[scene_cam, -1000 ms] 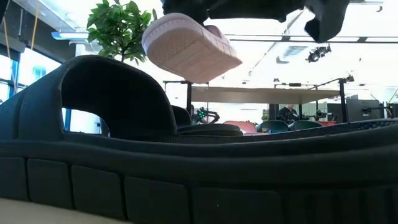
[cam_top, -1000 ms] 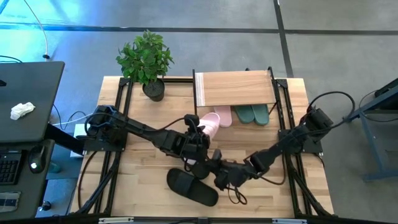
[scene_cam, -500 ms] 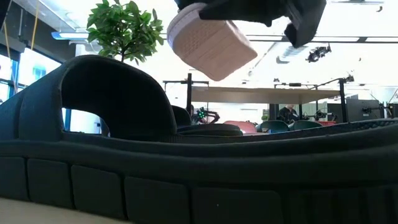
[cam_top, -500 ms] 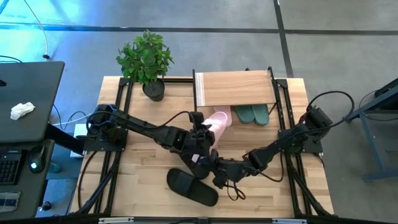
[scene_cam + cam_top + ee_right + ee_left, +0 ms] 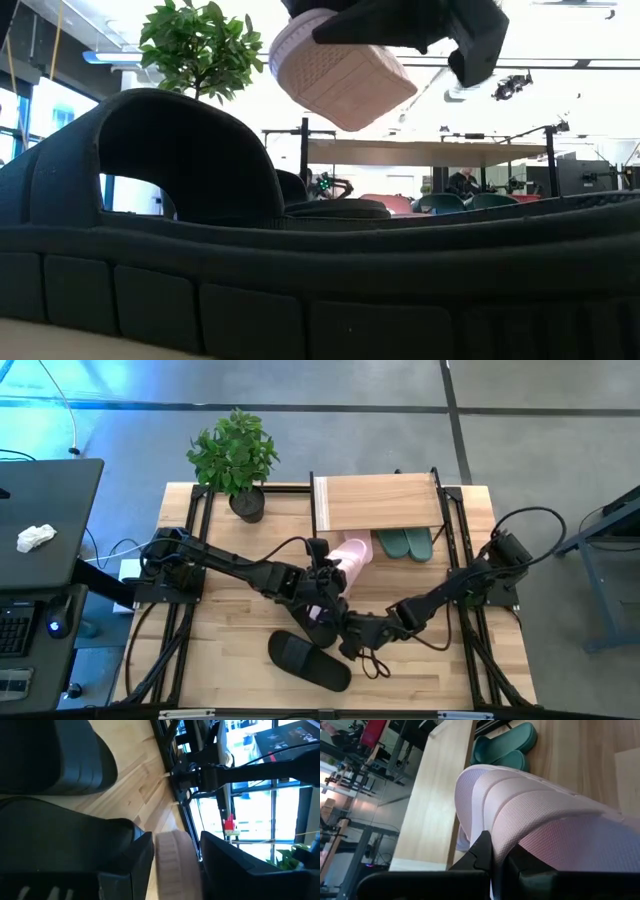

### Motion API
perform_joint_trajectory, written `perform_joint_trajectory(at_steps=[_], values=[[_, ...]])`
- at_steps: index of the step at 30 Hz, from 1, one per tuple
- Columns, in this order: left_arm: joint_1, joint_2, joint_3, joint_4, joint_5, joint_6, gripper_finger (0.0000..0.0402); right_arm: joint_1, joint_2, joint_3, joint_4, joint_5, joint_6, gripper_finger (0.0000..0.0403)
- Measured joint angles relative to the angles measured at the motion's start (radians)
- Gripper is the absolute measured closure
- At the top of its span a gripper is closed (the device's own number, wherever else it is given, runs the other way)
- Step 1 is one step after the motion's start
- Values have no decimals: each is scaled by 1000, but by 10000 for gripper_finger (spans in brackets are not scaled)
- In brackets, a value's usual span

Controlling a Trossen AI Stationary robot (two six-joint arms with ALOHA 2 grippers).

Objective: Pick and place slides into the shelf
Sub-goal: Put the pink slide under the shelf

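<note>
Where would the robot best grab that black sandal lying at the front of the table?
Probably by the wide strap of the black slide, coming down from above: the strap arches up off the flat sole, as the low view shows, so one finger could slip under it and pinch.

Potted plant (image 5: 235, 460) at the table's (image 5: 230, 630) far left corner. Dark desk (image 5: 40, 520) beside the table, bearing a crumpled white cloth (image 5: 35, 537). Keyboard (image 5: 14, 628) and mouse (image 5: 58, 616) nearer.
</note>
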Motion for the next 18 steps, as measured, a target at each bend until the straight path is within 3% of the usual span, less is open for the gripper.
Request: perform_joint_trajectory(at_steps=[8, 18], values=[[1, 0, 0, 22, 0, -5, 402, 1, 48, 1, 3, 63, -72, 251], [1, 0, 2, 29, 1, -12, 402, 1, 48, 0, 32, 112, -100, 332]])
